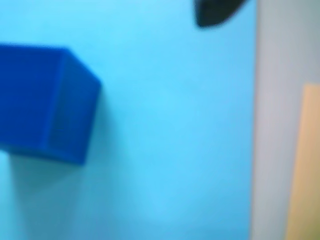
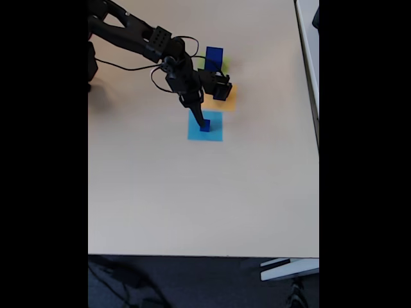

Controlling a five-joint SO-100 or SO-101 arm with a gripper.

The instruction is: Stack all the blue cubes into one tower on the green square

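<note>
A small blue cube [image 2: 205,126] is being shown resting on the light-blue square [image 2: 205,133] in the fixed view, near that patch's upper middle. In the wrist view the same cube [image 1: 45,102] is appearing large and blurred at the left, its base lying on the light-blue square [image 1: 175,140], which is being bounded at the right by a strip of pale counter [image 1: 277,75].

A larger blue cube [image 2: 214,58] is being seen standing farther up the fixed view on the green square [image 2: 224,64], of which only lime slivers are being left uncovered at the cube's left and right sides. Whether that block is one cube or several stacked cannot be told at this size.

The orange square [image 2: 230,101] is lying between the green and light-blue patches and is being partly hidden by the arm [image 2: 138,35]; its edge [image 1: 305,165] is also entering the wrist view at the right.

The fingers [image 2: 201,122] are being pointed down at the small cube, at or just beside its upper left. How far they are parted cannot be told, but the cube is not being gripped. A dark finger tip [image 1: 215,12] is showing at the top of the wrist view, apart from the cube.

The counter [image 2: 192,192] is being shown as a plain beige surface.
</note>
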